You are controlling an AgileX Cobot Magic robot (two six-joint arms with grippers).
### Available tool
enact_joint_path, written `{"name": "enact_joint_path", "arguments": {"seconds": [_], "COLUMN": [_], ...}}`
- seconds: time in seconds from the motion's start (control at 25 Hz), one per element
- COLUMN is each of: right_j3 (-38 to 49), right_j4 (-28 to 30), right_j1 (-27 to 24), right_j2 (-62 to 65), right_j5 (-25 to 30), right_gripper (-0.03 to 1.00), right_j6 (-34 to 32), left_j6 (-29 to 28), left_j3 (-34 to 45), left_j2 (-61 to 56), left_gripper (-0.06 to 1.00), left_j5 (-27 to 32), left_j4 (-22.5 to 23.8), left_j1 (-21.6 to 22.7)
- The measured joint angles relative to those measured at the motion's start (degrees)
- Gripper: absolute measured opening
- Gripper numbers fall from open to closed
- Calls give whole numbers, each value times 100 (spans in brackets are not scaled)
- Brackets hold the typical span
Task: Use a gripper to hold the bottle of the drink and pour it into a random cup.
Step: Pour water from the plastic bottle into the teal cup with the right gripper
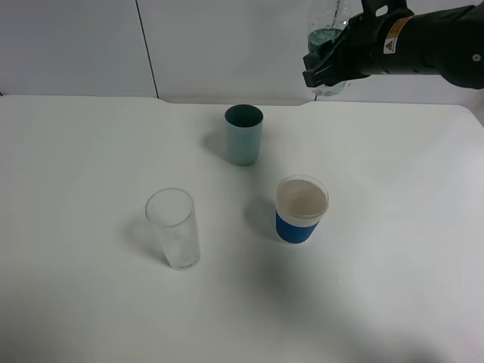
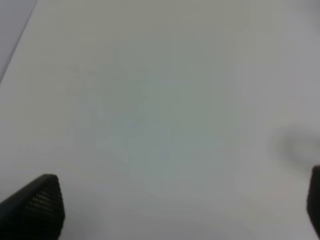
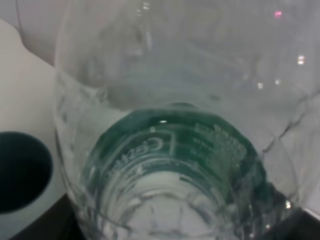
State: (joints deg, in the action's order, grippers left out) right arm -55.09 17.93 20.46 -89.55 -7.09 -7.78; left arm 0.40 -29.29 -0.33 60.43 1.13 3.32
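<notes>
Plainly, the grasp is done and the carry is under way. At the far left of the setup, the left gripper (image 2: 182, 192) is idle: its fingers (image 2: 37, 207) stand wide apart with nothing between them, over bare desk (image 2: 160, 100).

In the overhead view, a clear glass (image 1: 172, 227) stands at the lower left of centre. A teal cup (image 1: 243, 134) stands further back near the middle, and a blue-banded cup (image 1: 302, 209) stands in front of it and a little to the right. All three are upright and well apart.

In the upper right of the frame, the right gripper (image 1: 327, 69) has its fingers clamped tight round the lower body of the bottle (image 1: 324, 36). The bottle hangs high above the desk, behind and to the right of the teal cup, and its neck runs out of the top of the frame. In the wrist view the bottle fills the picture and the teal cup's rim (image 3: 20, 170) shows beside it.

Judging from this, the next move is to bring the bottle's mouth over one cup, the teal one being nearest. The wrist then has to tilt slowly so the stream lands inside the rim. I cannot tell whether the cap is off.
</notes>
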Motion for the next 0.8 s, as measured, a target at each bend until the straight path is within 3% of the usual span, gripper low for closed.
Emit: {"name": "enact_joint_path", "arguments": {"seconds": [0.16, 0.44, 0.64, 0.8], "right_j3": [0, -116, -648, -796], "right_j4": [98, 924, 2184, 3134], "right_j1": [-1, -1, -1, -1], "right_j2": [99, 103, 97, 97], "right_j5": [336, 1004, 2042, 2294], "right_gripper": [53, 53, 53, 53], "right_j6": [-181, -787, -1560, -2078], "left_j6": [0, 0, 0, 0], "left_j3": [0, 0, 0, 0], "left_j2": [0, 0, 0, 0], "left_gripper": [98, 98, 98, 98], "left_j5": [0, 0, 0, 0], "left_j4": [0, 0, 0, 0], "left_j1": [0, 0, 0, 0]}}
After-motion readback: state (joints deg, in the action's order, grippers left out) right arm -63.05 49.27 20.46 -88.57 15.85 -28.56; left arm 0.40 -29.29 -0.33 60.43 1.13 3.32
